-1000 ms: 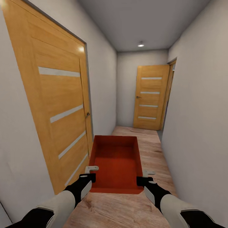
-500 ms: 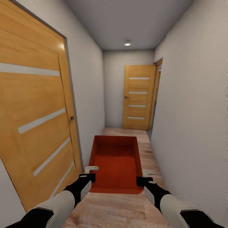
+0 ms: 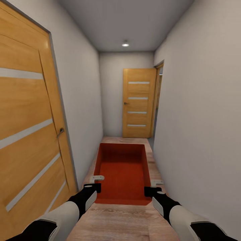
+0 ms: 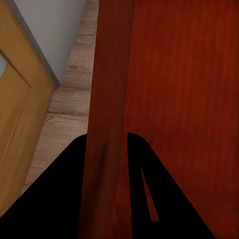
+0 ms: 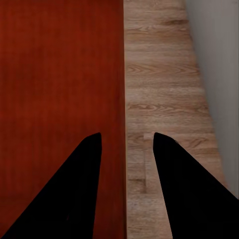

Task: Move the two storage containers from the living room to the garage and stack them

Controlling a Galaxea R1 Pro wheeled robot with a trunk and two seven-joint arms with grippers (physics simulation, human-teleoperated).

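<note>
One orange-red storage container (image 3: pixel 122 174) hangs in front of me above the light wood-plank flooring (image 3: pixel 124 221) of a narrow hallway, its open top up and nothing inside. My left gripper (image 3: pixel 97 182) is shut on its left side wall near the close end; in the left wrist view that wall (image 4: pixel 107 74) runs between the black fingers (image 4: pixel 55 199). My right gripper (image 3: pixel 152 186) grips the right side wall, and the right wrist view has its fingers (image 5: pixel 69 199) straddling the thin wall edge (image 5: pixel 124 74). The second container is out of view.
A large wooden door (image 3: pixel 26 127) with pale stripes lines the left wall close by. At the hallway's far end stands an open matching door (image 3: pixel 138 103), with an open doorway (image 3: pixel 158 100) beside it in the right wall. Plain grey walls (image 3: pixel 201 117) hem both sides.
The whole view has shifted: I have rolled forward along the hallway, so the left door has slid past and the far door sits more central. The container and both grippers keep their hold unchanged.
</note>
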